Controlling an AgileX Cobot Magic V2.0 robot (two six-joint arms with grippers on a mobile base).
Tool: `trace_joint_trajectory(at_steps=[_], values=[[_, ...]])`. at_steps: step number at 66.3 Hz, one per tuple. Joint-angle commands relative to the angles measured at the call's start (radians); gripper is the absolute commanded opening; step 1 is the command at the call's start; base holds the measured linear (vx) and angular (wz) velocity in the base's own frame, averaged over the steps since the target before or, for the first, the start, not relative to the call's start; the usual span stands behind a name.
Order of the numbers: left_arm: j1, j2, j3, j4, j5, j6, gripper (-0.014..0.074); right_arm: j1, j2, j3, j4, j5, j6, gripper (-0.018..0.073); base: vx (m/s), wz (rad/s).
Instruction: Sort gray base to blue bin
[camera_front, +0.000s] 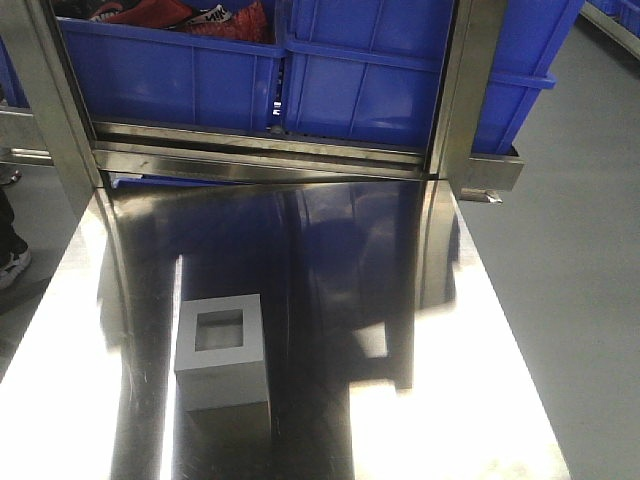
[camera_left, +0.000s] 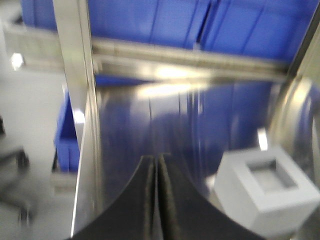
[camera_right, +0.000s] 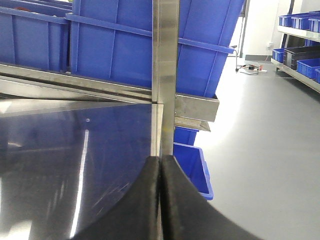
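Okay, matte gray base is sitting front-left on the steel counter, square recess facing up. Left tool is clenching on nothing, the base lying to its right, apart. Right tool is clenching empty too. Blue bin is standing beyond the far edge, with open counter stretching right of the base.

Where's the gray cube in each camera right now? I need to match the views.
Front view: gray cube sits lower left of centre on the steel table, recess up.
Left wrist view: gray cube at lower right, blurred.
Right wrist view: not in it.
Shared landmark: the blue bins along the top of all three.
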Motion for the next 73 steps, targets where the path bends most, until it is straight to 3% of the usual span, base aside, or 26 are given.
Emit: trace_joint_trajectory(at_steps=[1,16,41,55,73], values=[[-0.007,0.083,-0.081,-0.019,0.028,-0.009,-0.0006,-0.005,-0.011,0.014,-0.011,-0.078,-0.005,-0.0009,0.00,0.00],[-0.007,0.180,-0.099,-0.018,0.050,-0.009,-0.0006,-0.005,-0.011,0.014,-0.011,-0.078,-0.005,-0.0009,0.00,0.00],[-0.007,0.179,-0.099,-0.020,0.047,-0.009,0.0013,-0.005,-0.011,0.014,-0.011,-0.078,-0.005,-0.0009,0.00,0.00],[-0.007,0.179,-0.099,-0.020,0.050,-0.009,0.0122,-0.005,-0.011,0.014,-0.011,-0.078,-0.005,-0.0009,0.00,0.00],[-0.007,0.179,-0.099,-0.020,0.053,-0.009,0.0344,-0.005,-0.011,0.014,-0.011,-0.078,-0.005,-0.0009,0.00,0.00]])
